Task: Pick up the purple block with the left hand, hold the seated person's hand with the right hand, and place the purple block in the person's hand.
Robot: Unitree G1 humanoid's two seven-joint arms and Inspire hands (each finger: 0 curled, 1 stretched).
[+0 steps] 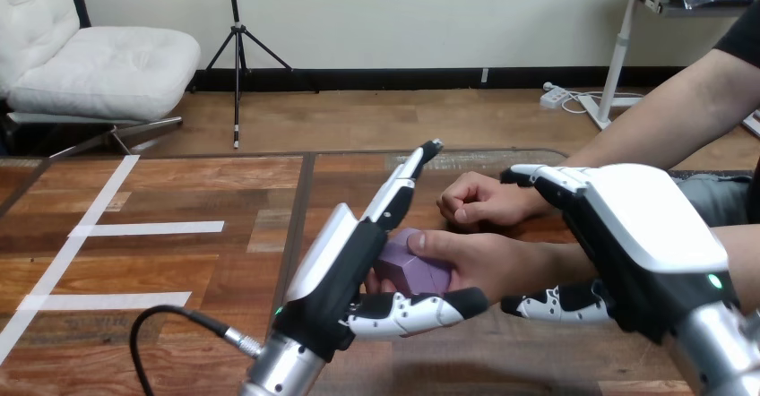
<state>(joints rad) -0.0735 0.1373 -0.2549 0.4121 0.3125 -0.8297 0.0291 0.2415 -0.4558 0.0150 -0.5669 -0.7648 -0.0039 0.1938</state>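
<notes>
Purple block (408, 272) — where is it right now?

In the person's hand (493, 266), against the palm, with the person's thumb (437, 244) laid over its top edge. It lies just right of the left robot hand (345, 262), touching it or very nearly.

Is that robot hand clamped on it?

I judge not. Its fingers reach straight up past the block and its thumb runs out flat below the person's hand; nothing curls round the block.

And the other one?

The right robot hand (636, 235) is open around the person's wrist (551, 260) — fingers over the top, thumb underneath.

What does the next move turn on?

The left robot hand has to back off leftward over the bench (179, 262) without dragging the block. The block's longer side seems to run left to right, into the palm.

Does anything else hold something?

Only that palm. The person's other hand (479, 201), a fist, sits just behind.
</notes>
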